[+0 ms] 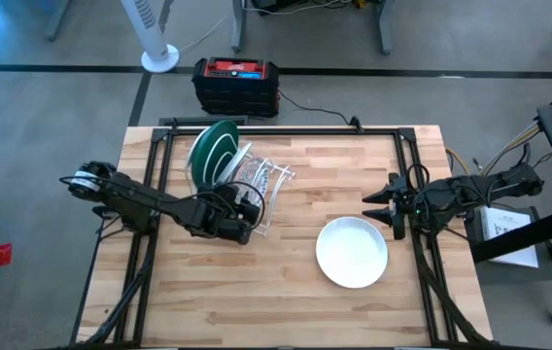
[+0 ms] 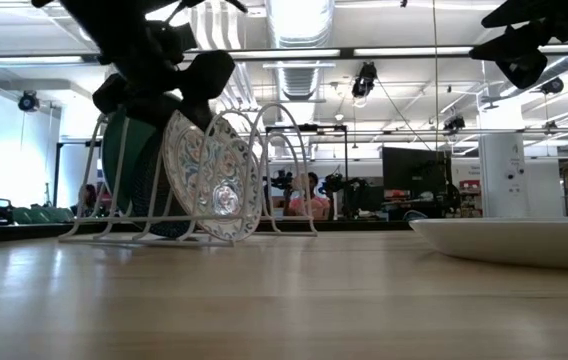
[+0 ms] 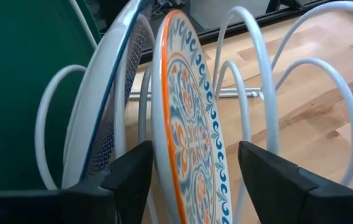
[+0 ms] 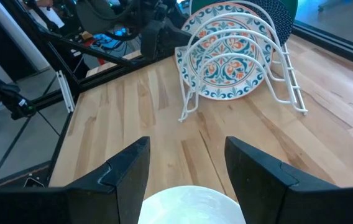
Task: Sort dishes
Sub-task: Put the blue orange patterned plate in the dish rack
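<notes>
White wire rack [image 1: 257,185] stands on the butcher-block table [image 1: 286,292], holding the green plate [image 1: 214,148], a teal-rimmed plate [image 3: 105,106] beside it and the floral plate [image 4: 226,59], all on edge. The left gripper [image 3: 192,171] sits at the rack with its fingers [image 3: 130,174] spread either side of the floral plate's rim, not pressing it; in the high view the gripper hides most of that plate. The plain white plate [image 1: 352,252] lies flat on the table, well apart from the rack. The right gripper [image 1: 385,209] hovers well above the white plate's edge, fingers apart and empty. In the low view the white plate is cut off at the frame edge.
</notes>
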Robot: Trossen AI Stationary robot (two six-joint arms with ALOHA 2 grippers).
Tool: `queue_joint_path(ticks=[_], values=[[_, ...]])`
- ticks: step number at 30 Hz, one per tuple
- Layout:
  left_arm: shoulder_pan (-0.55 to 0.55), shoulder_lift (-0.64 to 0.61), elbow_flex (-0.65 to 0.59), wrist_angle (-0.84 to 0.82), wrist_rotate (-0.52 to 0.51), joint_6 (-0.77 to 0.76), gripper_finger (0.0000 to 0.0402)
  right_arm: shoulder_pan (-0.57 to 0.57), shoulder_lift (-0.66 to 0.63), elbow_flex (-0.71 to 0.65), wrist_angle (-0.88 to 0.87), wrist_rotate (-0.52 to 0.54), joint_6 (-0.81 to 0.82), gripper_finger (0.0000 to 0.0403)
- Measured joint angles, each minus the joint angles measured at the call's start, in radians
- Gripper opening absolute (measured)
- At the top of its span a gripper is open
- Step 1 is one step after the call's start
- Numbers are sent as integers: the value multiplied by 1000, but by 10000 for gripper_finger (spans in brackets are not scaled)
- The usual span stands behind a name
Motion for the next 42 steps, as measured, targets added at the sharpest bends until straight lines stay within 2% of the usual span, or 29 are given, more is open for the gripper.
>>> queue_joint_path(ticks=[12,33,42], values=[[0,0,17,-34,3,0,266,0,0,0,0,0,0,199],[2,-16,21,-65,45,2,268,0,0,0,0,0,3,199],[2,-16,96,-103,79,27,269,0,0,0,0,0,3,199]])
